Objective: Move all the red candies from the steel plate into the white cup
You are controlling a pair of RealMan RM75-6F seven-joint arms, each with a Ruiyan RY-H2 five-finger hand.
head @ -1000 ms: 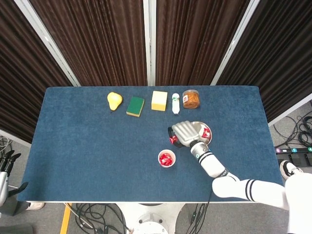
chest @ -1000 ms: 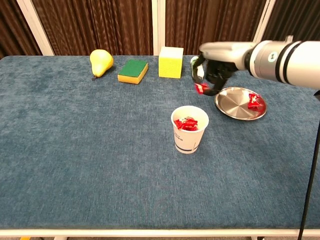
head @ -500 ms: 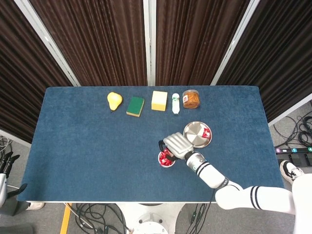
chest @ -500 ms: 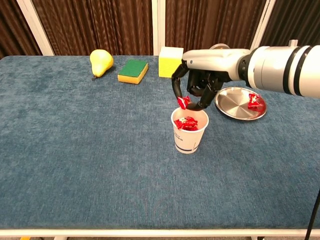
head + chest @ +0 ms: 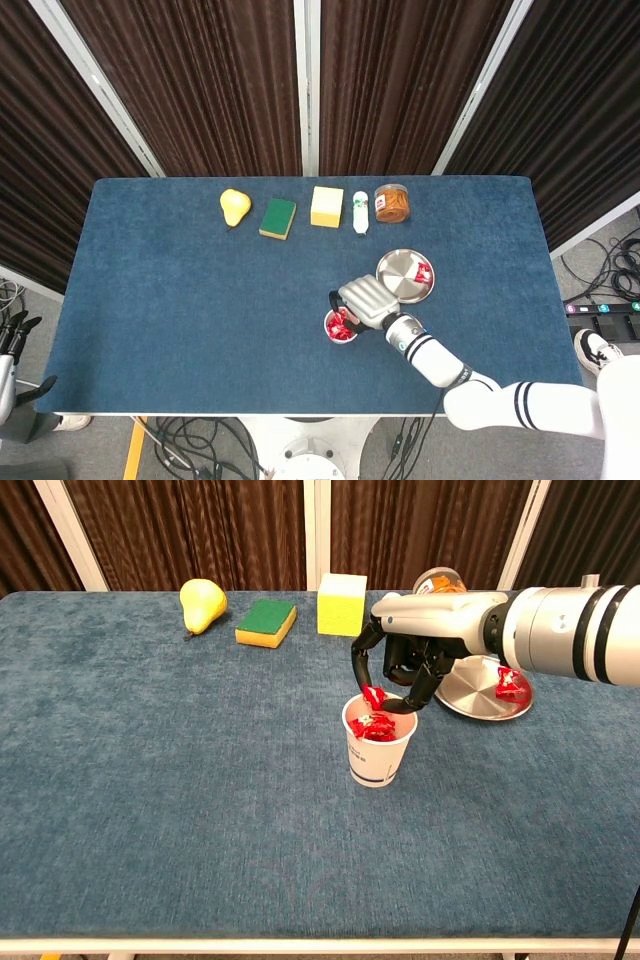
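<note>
Red crinkly candy point(image 5: 374, 695), pinched over white cup point(image 5: 379, 750)

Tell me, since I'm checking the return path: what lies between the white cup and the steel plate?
Only bare blue cloth on the table between the white cup and steel plate; the right hand hangs above that stretch, clearest in the chest view.

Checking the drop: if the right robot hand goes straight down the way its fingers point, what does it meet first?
Probably the white cup: the right robot hand hangs over its mouth, pinching a red candy.
</note>
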